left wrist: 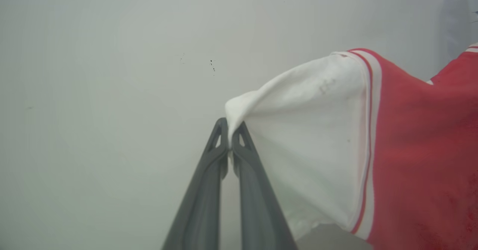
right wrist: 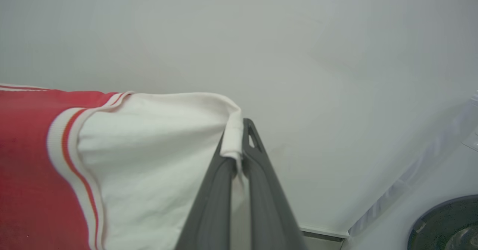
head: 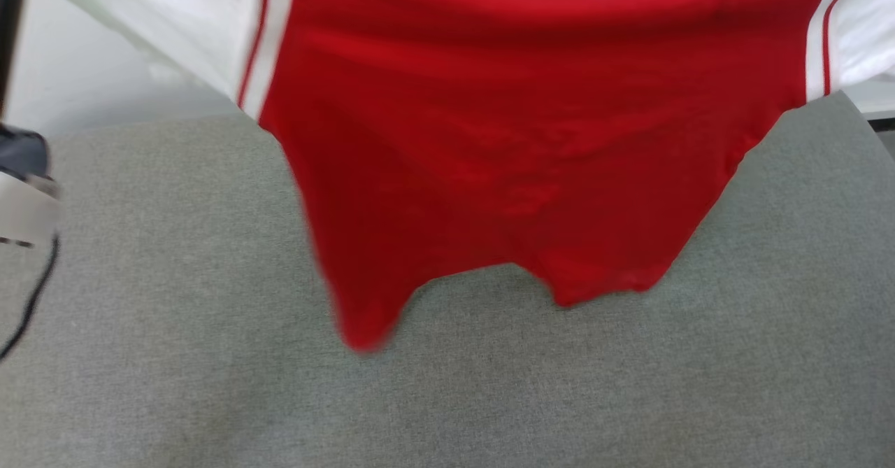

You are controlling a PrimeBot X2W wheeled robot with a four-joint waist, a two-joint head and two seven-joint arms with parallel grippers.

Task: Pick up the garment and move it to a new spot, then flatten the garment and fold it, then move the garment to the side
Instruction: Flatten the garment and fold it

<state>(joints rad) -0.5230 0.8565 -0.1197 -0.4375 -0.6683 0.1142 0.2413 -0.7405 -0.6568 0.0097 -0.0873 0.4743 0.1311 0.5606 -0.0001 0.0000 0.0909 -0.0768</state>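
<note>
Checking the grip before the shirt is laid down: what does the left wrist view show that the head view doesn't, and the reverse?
Left wrist view: the left gripper shut on the garment at its white sleeve tip. Head view: the red hem hanging, blurred, over the grey surface. Both: red body, striped trim, white sleeve.

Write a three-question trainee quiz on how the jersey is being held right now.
1. True or false: the jersey lies flat on the grey surface.
2. Multiple choice: what do the left fingers pinch? A) the red hem; B) a white sleeve; C) nothing.
3. Fill in: the right fingers are shut on the other white ____.

Key: 1 false, it hangs spread above the surface; 2 B; 3 sleeve.
</note>
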